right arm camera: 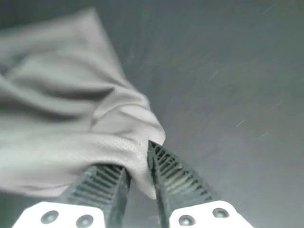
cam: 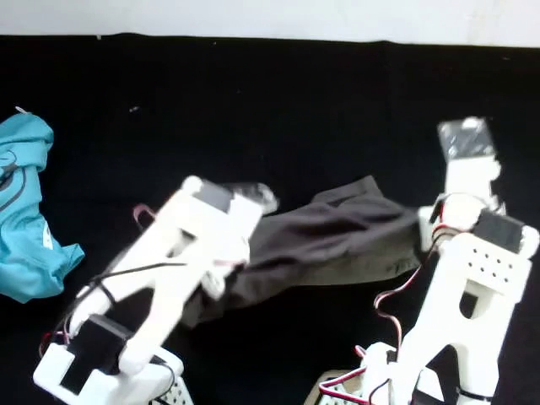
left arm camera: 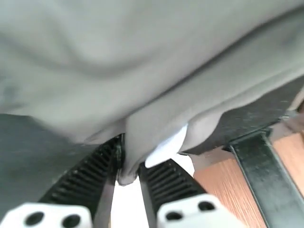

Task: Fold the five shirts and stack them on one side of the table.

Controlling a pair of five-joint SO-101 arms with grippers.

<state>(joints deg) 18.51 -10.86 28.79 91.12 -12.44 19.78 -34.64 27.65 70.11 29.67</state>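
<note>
grey shirt point(cam: 329, 240): spanning between both arms over bench point(cam: 253, 101); teal shirt point(cam: 29, 219) lying well apart from it. left jaws, right jaws each clamping opposite shirt edge. risk: shallow pinch slipping under tension, fold skewing.

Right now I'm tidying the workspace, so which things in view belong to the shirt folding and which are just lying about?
Job: grey shirt, pinched by the left claw and the right claw; teal shirt, crumpled off to one side.
Lying about: black table cover; wooden surface with a black bar across it.
</note>
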